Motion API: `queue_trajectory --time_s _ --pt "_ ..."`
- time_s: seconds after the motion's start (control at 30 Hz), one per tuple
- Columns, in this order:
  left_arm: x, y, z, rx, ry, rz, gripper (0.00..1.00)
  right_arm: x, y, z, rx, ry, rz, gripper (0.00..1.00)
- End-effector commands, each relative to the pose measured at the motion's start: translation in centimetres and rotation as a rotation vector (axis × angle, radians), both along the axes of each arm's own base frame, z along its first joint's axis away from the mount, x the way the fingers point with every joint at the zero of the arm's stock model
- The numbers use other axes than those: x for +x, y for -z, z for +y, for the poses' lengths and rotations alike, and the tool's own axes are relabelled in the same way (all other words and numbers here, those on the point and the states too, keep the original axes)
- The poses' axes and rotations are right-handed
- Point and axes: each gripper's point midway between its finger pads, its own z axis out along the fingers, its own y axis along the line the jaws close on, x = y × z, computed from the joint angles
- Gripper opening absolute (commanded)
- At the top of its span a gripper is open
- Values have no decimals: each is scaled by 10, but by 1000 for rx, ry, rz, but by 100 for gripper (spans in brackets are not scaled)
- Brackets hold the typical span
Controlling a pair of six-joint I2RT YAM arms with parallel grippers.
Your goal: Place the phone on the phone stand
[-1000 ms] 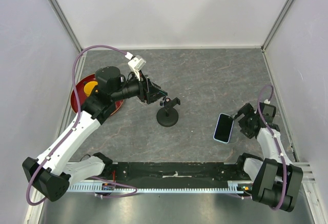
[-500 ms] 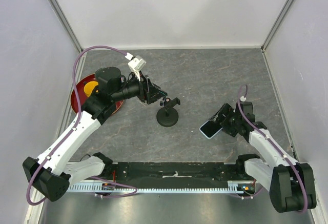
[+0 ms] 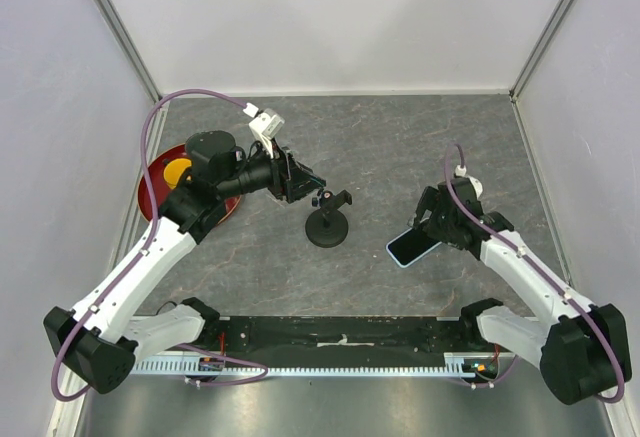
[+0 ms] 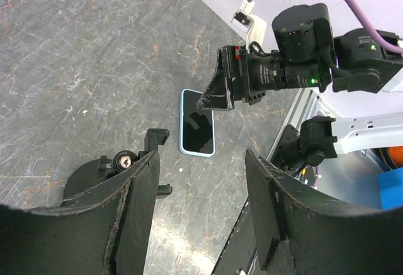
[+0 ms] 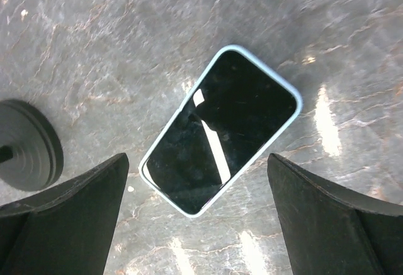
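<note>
The phone (image 3: 403, 250), black screen up in a light blue case, lies flat and slanted on the grey table right of centre. My right gripper (image 3: 428, 229) hovers open over its right end, with nothing held. In the right wrist view the phone (image 5: 220, 129) lies below and between the spread fingers of that gripper (image 5: 196, 180). The black phone stand (image 3: 327, 223) stands at the table's middle, cradle empty. My left gripper (image 3: 303, 183) is open just up-left of the stand. In the left wrist view the stand (image 4: 124, 162) shows beside the left finger and the phone (image 4: 197, 124) lies beyond.
A red plate (image 3: 156, 195) with a yellow object (image 3: 177, 170) sits at the left edge under the left arm. Grey walls close in the table on three sides. A black rail (image 3: 340, 335) runs along the near edge.
The right arm has swung in from the far right toward the middle. The phone has shifted a little left and turned from upright to slanted. The left arm has not moved.
</note>
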Motion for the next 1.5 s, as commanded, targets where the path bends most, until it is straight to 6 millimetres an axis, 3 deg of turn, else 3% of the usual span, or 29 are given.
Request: queue_trajectory --time_s 0.0,0.3,0.4,0.67,0.97,1.2,1.47 --pt "0 -13 5 -9 -18 -80 63 -1 -9 -24 -146 78 52 98" --pt "-1 -17 8 -16 -34 -92 63 12 -15 -9 -183 160 66 98" --pt "-3 -19 6 -27 -22 -87 63 6 2 -4 -133 276 150 98" --pt "-5 -17 4 -34 -7 -74 63 13 38 17 -39 418 270 98" --pt "-7 -18 1 -43 14 -66 63 12 54 13 -22 523 276 98" --pt "-7 -16 0 -43 18 -56 63 11 56 6 -51 564 275 98" --pt "-7 -12 -3 -42 29 -35 63 10 64 12 -62 575 344 95"
